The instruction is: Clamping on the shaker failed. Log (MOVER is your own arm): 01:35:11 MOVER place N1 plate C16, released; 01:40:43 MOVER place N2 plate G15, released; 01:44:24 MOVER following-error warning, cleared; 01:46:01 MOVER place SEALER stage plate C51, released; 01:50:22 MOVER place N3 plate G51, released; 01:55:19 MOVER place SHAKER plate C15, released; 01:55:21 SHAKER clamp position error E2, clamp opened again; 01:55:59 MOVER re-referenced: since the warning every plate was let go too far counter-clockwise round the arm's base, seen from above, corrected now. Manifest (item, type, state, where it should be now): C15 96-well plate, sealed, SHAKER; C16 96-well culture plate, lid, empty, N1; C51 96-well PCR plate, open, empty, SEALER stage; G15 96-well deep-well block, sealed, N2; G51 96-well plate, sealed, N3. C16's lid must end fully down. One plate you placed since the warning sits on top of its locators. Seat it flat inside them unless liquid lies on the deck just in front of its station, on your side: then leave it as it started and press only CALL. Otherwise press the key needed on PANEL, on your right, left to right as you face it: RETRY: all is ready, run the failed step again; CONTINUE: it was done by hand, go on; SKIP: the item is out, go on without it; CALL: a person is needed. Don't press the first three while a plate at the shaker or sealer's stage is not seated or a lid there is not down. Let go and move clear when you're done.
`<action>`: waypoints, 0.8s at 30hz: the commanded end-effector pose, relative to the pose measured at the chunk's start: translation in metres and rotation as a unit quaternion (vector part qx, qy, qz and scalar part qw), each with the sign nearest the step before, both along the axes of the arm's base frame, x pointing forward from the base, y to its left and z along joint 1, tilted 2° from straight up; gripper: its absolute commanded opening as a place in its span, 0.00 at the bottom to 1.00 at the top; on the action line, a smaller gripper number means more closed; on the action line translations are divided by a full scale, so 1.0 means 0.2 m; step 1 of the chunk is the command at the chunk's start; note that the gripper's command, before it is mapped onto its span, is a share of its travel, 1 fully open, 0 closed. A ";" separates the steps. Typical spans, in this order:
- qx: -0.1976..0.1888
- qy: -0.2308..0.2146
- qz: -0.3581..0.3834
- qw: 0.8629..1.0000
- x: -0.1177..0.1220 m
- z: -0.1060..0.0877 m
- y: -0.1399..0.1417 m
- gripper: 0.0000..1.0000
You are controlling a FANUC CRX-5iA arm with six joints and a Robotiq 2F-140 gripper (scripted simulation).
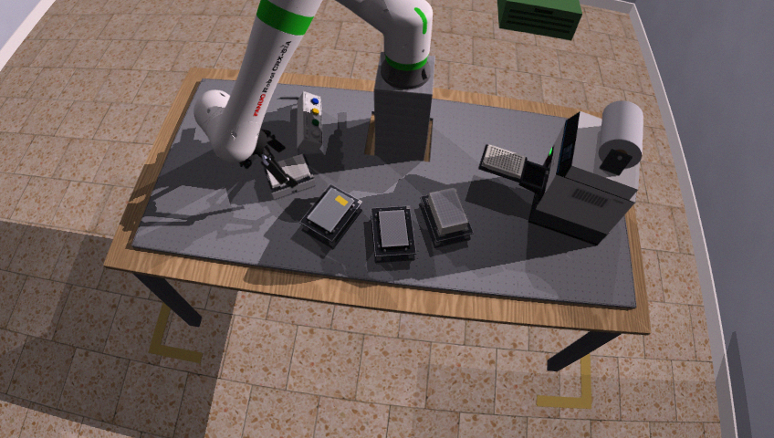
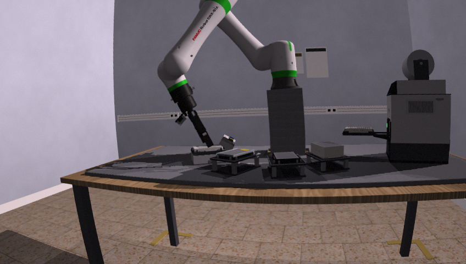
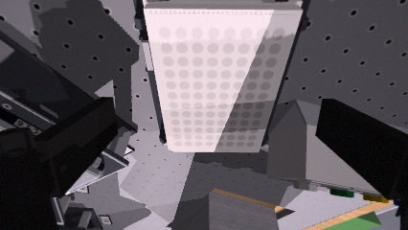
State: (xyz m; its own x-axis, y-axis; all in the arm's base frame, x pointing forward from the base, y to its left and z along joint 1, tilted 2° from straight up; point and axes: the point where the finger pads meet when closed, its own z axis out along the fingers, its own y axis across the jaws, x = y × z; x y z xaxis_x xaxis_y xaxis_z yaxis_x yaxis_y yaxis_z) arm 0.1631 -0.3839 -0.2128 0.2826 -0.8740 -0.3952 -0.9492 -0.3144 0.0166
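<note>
Tiled floor [image 1: 380, 369], perforated grey deck [image 1: 217, 227]

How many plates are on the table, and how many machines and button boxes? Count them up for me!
Plates: 5, at the shaker, on three stands, and on the sealer's stage.
Stands: 3.
Shaker: 1.
Sealer: 1.
Button box: 1.
Robot arm: 1; its gripper is open.
Total: 12.

Wood-edged table [image 1: 413, 310], grey perforated deck [image 1: 516, 271], three plate nests, shaker [image 1: 293, 184], sealer [image 1: 583, 203], button panel [image 1: 309, 120]
</note>
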 end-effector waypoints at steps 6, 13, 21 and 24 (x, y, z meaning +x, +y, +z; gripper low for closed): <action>-0.001 0.000 0.000 1.000 0.00 0.06 0.00 1.00; -0.001 0.000 0.000 1.000 0.00 0.12 0.00 1.00; -0.001 0.000 0.000 1.000 0.00 0.17 0.00 1.00; -0.001 0.000 0.000 1.000 0.00 0.19 0.00 1.00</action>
State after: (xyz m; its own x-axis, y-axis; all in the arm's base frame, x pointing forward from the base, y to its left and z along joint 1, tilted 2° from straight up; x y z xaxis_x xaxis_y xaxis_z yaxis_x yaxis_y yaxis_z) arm 0.1632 -0.3827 -0.1795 0.2824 -0.8739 -0.3956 -0.9492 -0.3143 0.0168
